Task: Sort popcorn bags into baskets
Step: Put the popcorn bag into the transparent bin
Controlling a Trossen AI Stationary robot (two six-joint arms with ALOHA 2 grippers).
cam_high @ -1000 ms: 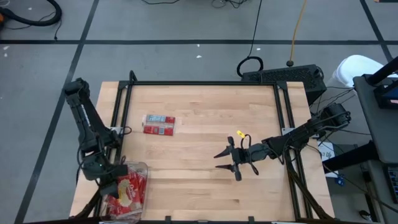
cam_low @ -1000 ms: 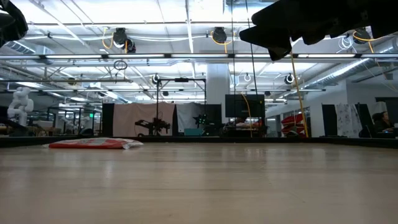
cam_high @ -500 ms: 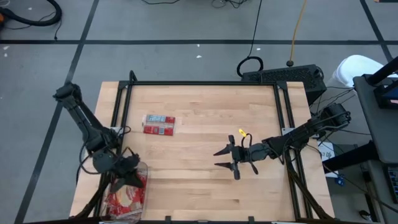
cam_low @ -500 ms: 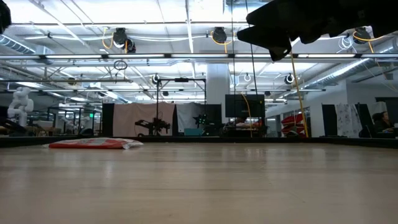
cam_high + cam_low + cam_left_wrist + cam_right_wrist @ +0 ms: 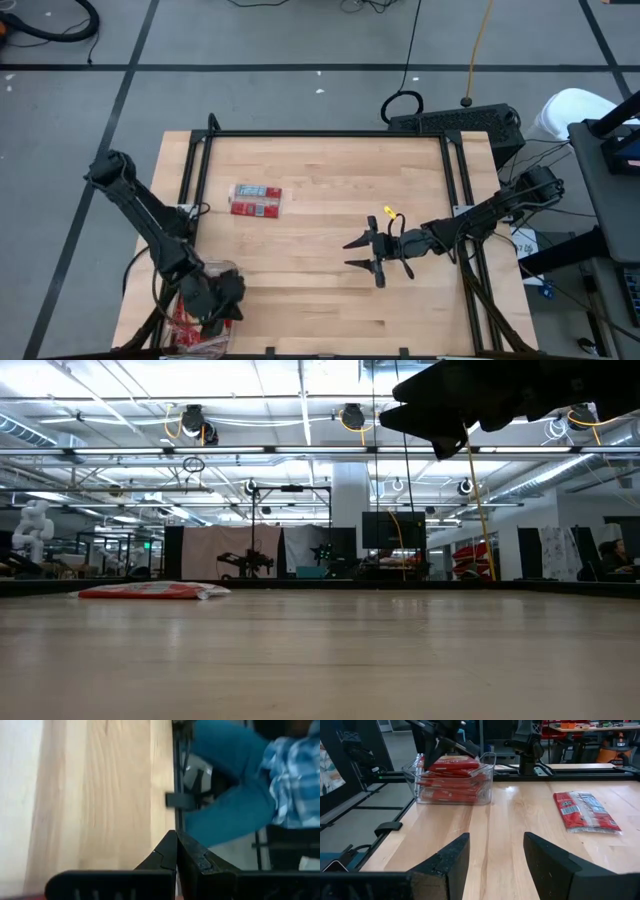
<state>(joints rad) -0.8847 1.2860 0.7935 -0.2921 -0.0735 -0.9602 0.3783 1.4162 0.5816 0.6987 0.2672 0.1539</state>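
Lying label-side up on the far-left part of the worktop (image 5: 330, 210), one popcorn bag (image 5: 256, 200) remains outside the basket (image 5: 487, 772), well apart from it. The basket, a clear bin at the near-left corner, already holds a stack of red bags (image 5: 451, 779) that reaches about to its rim. The left hand (image 5: 222, 304) hovers directly over the basket, its fingers pressed fully together and gripping nothing. The right hand (image 5: 362, 254) hangs above the middle-right of the worktop, fingers parted and empty, pointing toward the left; its wrist view shows both the loose bag and the filled basket ahead.

The step in hand appears to be fetching the last bag. Done well, a hand should open wider than the bag's short side, descend squarely over its middle, and close only once the fingertips reach the worktop, since the packet is flat and thin and may slide rather than lift. The two arms should keep clear of each other near the basket. A person's legs show beyond the near edge in the left wrist view.
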